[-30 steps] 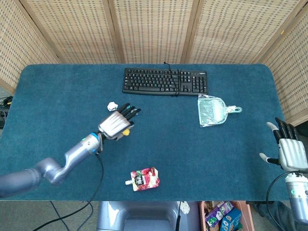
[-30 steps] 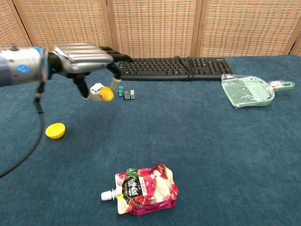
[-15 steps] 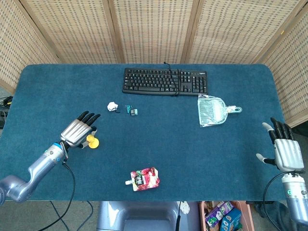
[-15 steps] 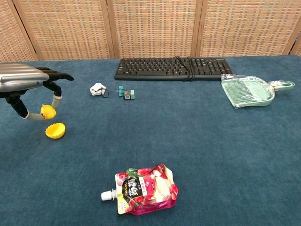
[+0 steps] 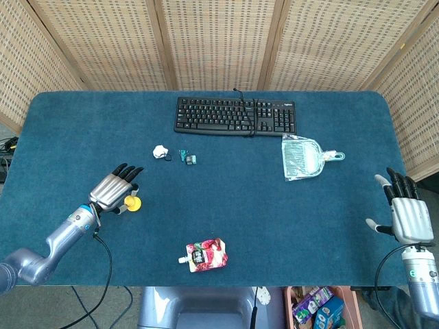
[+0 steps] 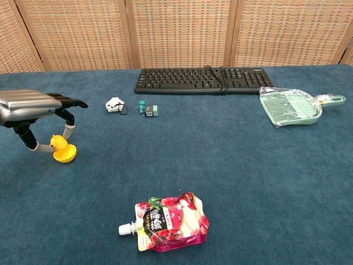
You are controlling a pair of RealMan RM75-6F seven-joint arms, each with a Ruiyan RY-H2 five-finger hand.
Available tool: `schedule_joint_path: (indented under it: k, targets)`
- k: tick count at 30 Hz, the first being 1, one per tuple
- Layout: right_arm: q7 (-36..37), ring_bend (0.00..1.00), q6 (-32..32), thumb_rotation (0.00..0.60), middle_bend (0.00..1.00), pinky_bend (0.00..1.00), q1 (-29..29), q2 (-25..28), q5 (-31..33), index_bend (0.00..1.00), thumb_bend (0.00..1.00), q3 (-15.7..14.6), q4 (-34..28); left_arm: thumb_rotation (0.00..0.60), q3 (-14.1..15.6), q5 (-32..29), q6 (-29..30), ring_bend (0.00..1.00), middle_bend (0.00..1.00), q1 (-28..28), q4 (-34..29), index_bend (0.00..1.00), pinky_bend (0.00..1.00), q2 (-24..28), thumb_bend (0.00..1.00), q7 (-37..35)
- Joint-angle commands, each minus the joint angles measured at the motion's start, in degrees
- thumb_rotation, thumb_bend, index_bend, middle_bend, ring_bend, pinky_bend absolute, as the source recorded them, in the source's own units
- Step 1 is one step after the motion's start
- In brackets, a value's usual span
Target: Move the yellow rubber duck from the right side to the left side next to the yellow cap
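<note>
At the far left of the blue-covered bench (image 5: pixel 82 123), the robot's left hand (image 5: pixel 111 191) hovers low with its dark fingers spread forward. In the chest view, the thumb and one finger reach down on either side of the yellow rubber duck (image 6: pixel 57 144); whether they are pinching it or have just let go cannot be told. The duck sits on or right against the yellow cap (image 6: pixel 65 155), on the left side of the bench.

Further right and toward the back lies a small white object (image 5: pixel 160 151), and just beside it two small teal blocks (image 5: pixel 187 157). Behind them, near the far edge, a black keyboard (image 5: pixel 235 115) lies crosswise with a dark cable (image 5: pixel 250 113) draped over it.

Near the front edge, about in the middle, a red and white drink pouch (image 5: pixel 204 256) lies flat, its white spout pointing left.

To the right of the keyboard rests a pale green dustpan (image 5: pixel 302 157), handle pointing right.

At the far right edge, the right hand (image 5: pixel 408 214) is held level, released, fingers apart and gripping nothing, well apart from everything else.

A woven cane screen (image 5: pixel 219 41) stands behind the bench.
</note>
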Motion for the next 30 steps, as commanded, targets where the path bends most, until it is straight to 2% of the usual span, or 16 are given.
schedule_joint_path:
  k: [1, 13, 15, 19, 26, 28, 30]
  targets:
    - [0.02, 0.00, -0.19, 0.600, 0.00, 0.00, 0.03, -0.03, 0.12, 0.00, 0.00, 0.02, 0.09, 0.600, -0.04, -0.04, -0.45, 0.00, 0.00, -0.04, 0.52, 0.58, 0.00, -0.40, 0.40, 0.49]
    - [-0.40, 0.00, -0.48, 0.600, 0.00, 0.00, 0.02, -0.08, 0.51, 0.00, 0.00, 0.16, -0.11, 0.600, -0.16, 0.47, -1.23, 0.00, 0.00, -0.11, 1.32, 0.55, 0.00, -1.32, 0.40, 1.34]
    - [-0.38, 0.00, -0.49, 0.600, 0.00, 0.00, 0.01, -0.06, 0.53, 0.00, 0.00, 0.19, -0.18, 0.600, -0.14, 0.52, -1.40, 0.00, 0.00, -0.11, 1.15, 0.49, 0.00, -1.24, 0.39, 1.51]
    - [-0.40, 0.00, -0.55, 0.600, 0.00, 0.00, 0.01, 0.00, 0.45, 0.00, 0.00, 0.15, -0.29, 0.600, -0.12, 0.42, -1.80, 0.00, 0.00, -0.08, 0.47, 0.31, 0.00, -0.77, 0.28, 1.80]
    - [-0.22, 0.00, -0.62, 0.600, 0.00, 0.00, -0.03, 0.18, 0.21, 0.00, 0.00, 0.06, -0.40, 0.600, -0.48, 0.18, -1.26, 0.00, 0.00, 0.19, -1.15, 0.15, 0.00, 0.18, 0.22, 3.00]
    - [-0.11, 0.00, -0.61, 0.600, 0.00, 0.00, -0.06, 0.23, 0.11, 0.00, 0.00, 0.02, -0.47, 0.600, -0.83, 0.40, -0.05, 0.00, 0.00, 0.59, -2.25, 0.05, 0.00, 0.96, 0.18, 2.53]
    - [-0.07, 0.00, -0.53, 0.600, 0.00, 0.00, -0.10, 0.29, 0.03, 0.00, 0.00, 0.00, -0.50, 0.600, -1.39, 0.67, 1.88, 0.00, 0.00, 1.24, -3.50, 0.00, 0.00, 1.96, 0.13, 1.70]
